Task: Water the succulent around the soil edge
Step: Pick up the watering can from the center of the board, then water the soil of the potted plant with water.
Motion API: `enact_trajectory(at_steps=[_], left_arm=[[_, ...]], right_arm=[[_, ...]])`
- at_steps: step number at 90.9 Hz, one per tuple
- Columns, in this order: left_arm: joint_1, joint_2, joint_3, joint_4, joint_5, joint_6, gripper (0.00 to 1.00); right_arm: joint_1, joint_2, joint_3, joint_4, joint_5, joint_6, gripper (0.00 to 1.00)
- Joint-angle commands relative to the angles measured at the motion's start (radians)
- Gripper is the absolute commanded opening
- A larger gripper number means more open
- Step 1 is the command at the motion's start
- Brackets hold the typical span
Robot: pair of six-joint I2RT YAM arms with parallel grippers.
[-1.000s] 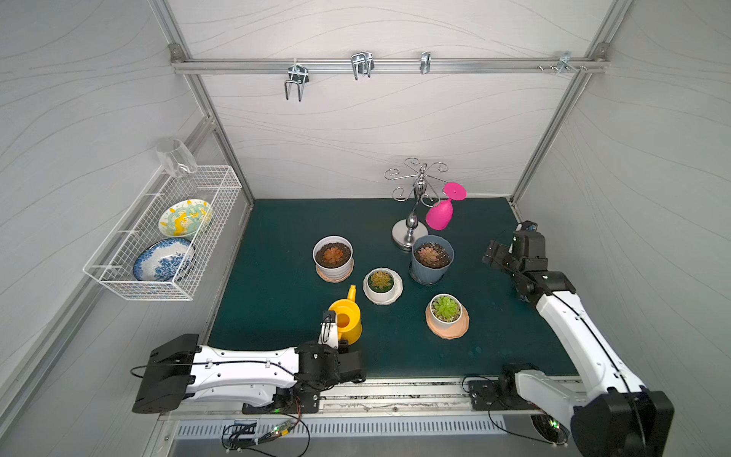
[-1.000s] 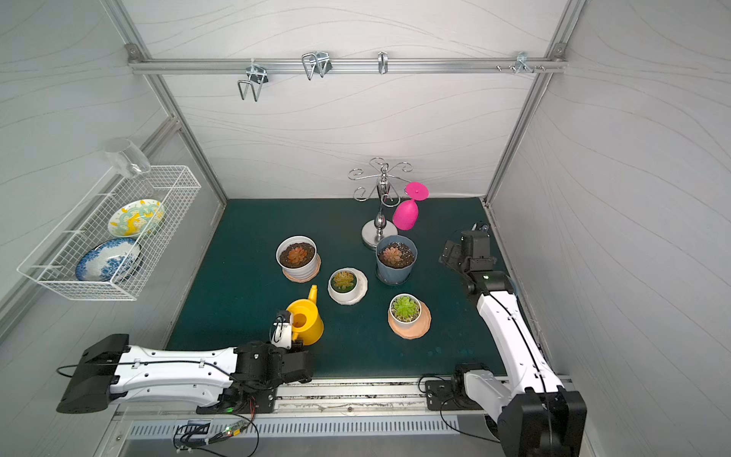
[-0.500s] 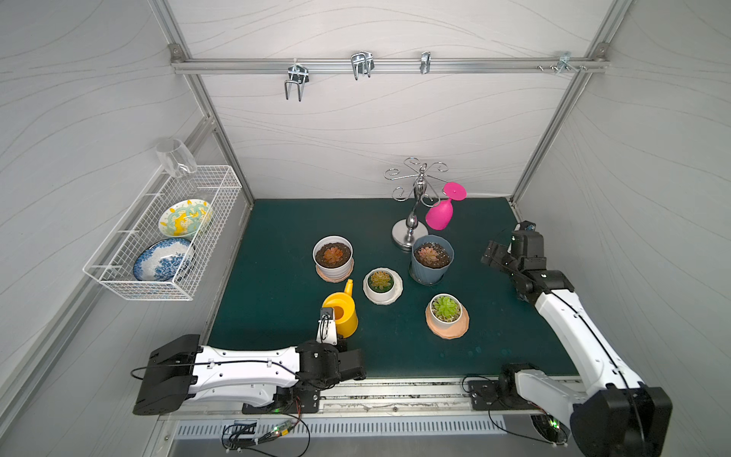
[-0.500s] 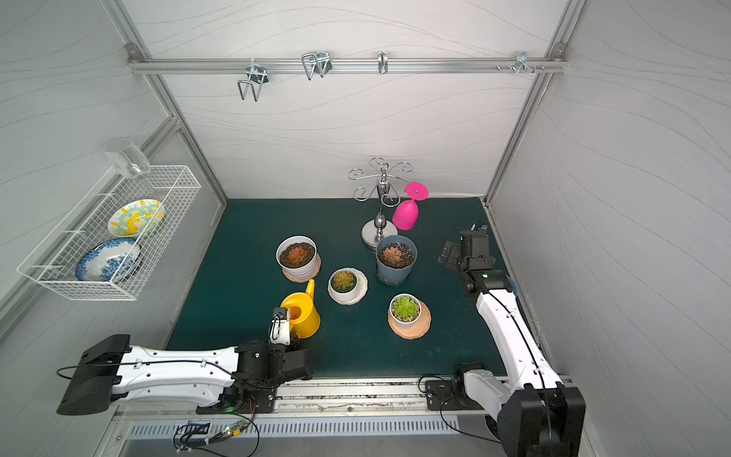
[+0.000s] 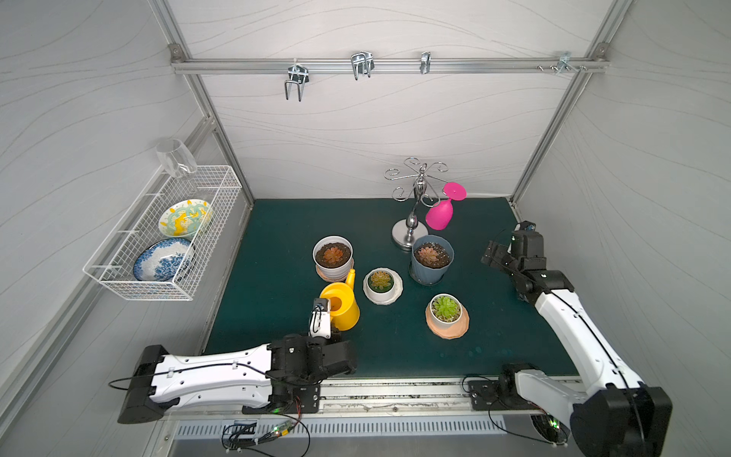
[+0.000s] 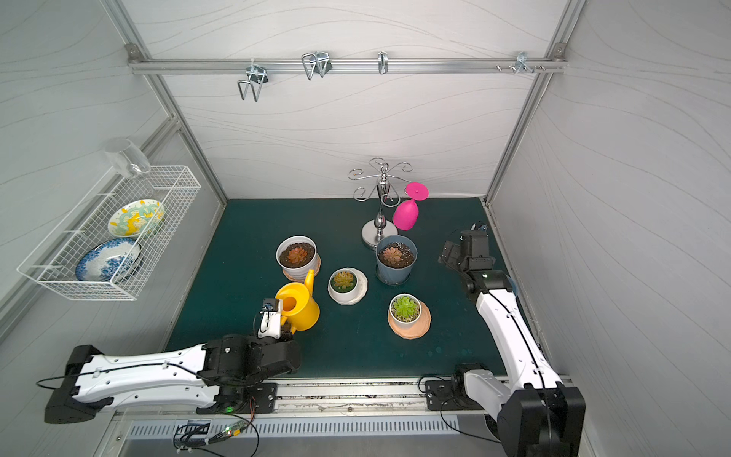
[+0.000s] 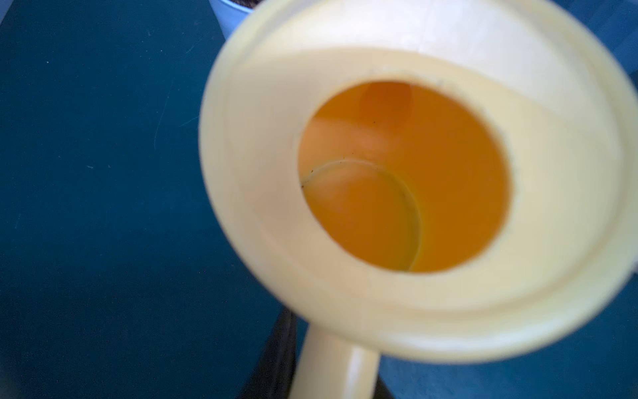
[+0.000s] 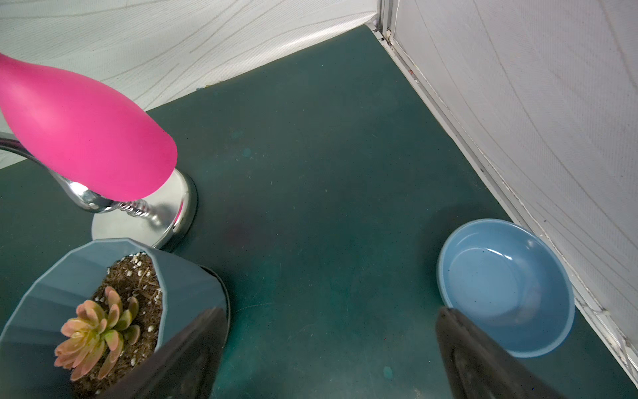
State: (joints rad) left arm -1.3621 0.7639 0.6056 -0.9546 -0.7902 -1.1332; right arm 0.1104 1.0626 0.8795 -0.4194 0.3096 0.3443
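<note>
A yellow watering can [image 5: 340,304] [image 6: 297,305] is at the front left of the green mat, its spout [image 5: 350,277] pointing at the white pot with an orange succulent [image 5: 332,255]. My left gripper [image 5: 331,329] [image 7: 333,380] is shut on the can's handle [image 7: 336,366]; the left wrist view looks down into the can's open top [image 7: 407,179]. Several potted succulents stand mid-mat: a small white one [image 5: 381,281], a blue-grey pot [image 5: 431,257] [image 8: 103,321] and a green plant on a peach saucer [image 5: 447,312]. My right gripper [image 5: 492,257] [image 8: 331,345] hangs open and holds nothing, right of the blue-grey pot.
A chrome glass stand [image 5: 411,233] with a pink glass [image 5: 440,215] stands behind the blue-grey pot. A blue saucer [image 8: 504,286] lies by the right wall. A wire basket [image 5: 166,237] with two plates hangs on the left wall.
My left gripper has shut on the can's handle, and the can has shifted a little towards the white pot. The right arm has barely moved.
</note>
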Motion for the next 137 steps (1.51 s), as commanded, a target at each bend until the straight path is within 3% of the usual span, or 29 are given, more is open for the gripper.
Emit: enact_trajectory(at_steps=[1,13,25,38,48,58,76,85,99,120,137], left_arm=[[0.003,-0.091,0.078,-0.087,-0.015,0.070,0.00],[0.004,-0.193,0.141,-0.110,-0.004,0.176,0.00],[0.003,-0.252,0.206,-0.118,-0.033,0.368,0.00],[0.015,-0.212,0.348,-0.258,-0.122,0.421,0.00],[0.058,-0.154,0.438,-0.267,-0.121,0.514,0.00],[0.175,-0.118,0.479,-0.174,-0.018,0.658,0.00],[0.572,0.014,0.499,0.009,0.422,0.862,0.00],[0.673,0.066,0.531,0.057,0.525,0.926,0.00],[0.828,0.196,0.650,-0.049,0.672,1.009,0.00],[0.986,0.256,0.779,-0.228,0.672,1.100,0.00],[1.050,0.314,0.835,-0.350,0.566,1.137,0.00]], right_arm=[[-0.005,0.003,0.024,0.008,0.009,0.009,0.99],[-0.004,0.008,0.029,0.001,0.010,0.012,0.99],[-0.006,0.011,0.032,-0.001,0.008,0.013,0.99],[-0.005,0.013,0.032,-0.003,0.005,0.016,0.99],[-0.005,0.017,0.034,-0.001,0.002,0.018,0.99],[-0.005,0.022,0.038,-0.009,-0.001,0.017,0.99],[-0.006,0.019,0.036,-0.010,-0.001,0.018,0.99],[-0.006,0.020,0.037,-0.009,-0.003,0.017,0.99],[-0.010,0.029,0.040,-0.010,-0.007,0.019,0.99],[-0.021,0.025,0.044,-0.020,-0.015,0.028,0.99],[-0.030,0.025,0.045,-0.025,-0.032,0.036,0.99]])
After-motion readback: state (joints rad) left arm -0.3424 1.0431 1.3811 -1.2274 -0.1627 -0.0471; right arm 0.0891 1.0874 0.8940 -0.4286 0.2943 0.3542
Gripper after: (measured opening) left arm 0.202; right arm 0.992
